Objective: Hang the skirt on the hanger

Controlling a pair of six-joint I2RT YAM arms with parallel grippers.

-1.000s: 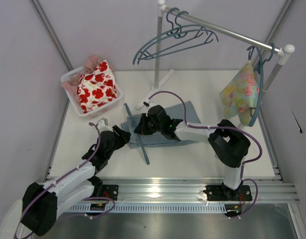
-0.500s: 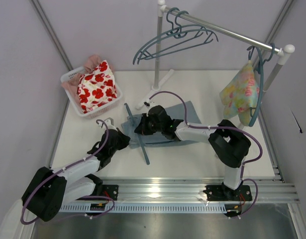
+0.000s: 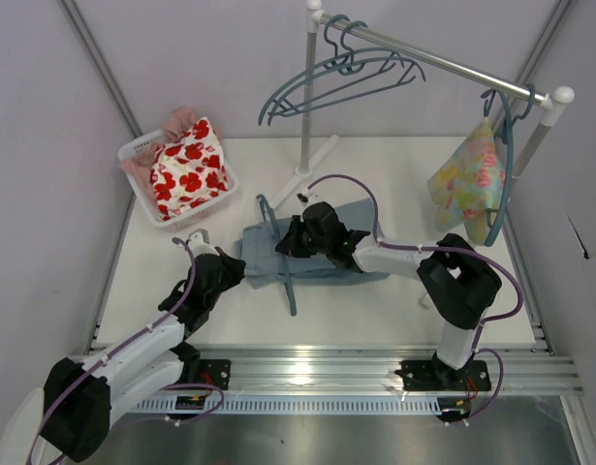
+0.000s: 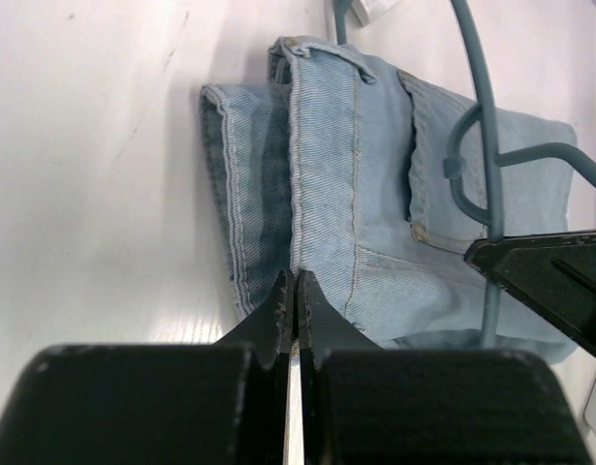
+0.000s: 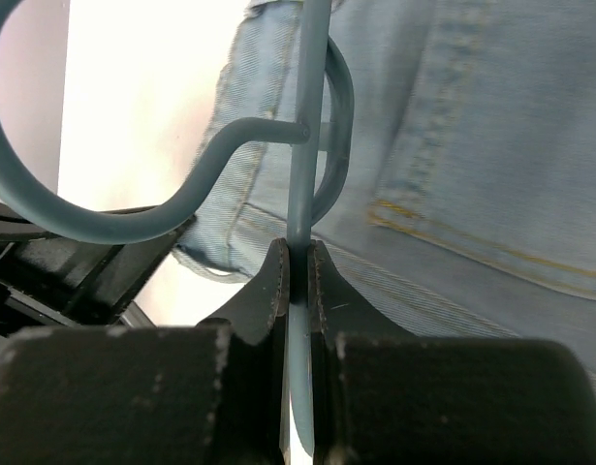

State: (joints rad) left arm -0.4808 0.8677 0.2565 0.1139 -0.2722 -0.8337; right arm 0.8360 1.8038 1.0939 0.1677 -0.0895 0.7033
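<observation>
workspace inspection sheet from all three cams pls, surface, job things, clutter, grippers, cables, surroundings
surface: white table, faint marks in the left wrist view
job's things: skirt lying on the table; hanger across it, hook toward the back
clutter: basket at back left holding a red-flower cloth
grippers: right gripper shut on the hanger's shaft; left gripper jaws together at the skirt's edge, hold on cloth unclear
cables: purple cable loops up off the right arm; another runs along the left arm
surroundings: rack with spare hangers and a floral garment; plain walls
</observation>
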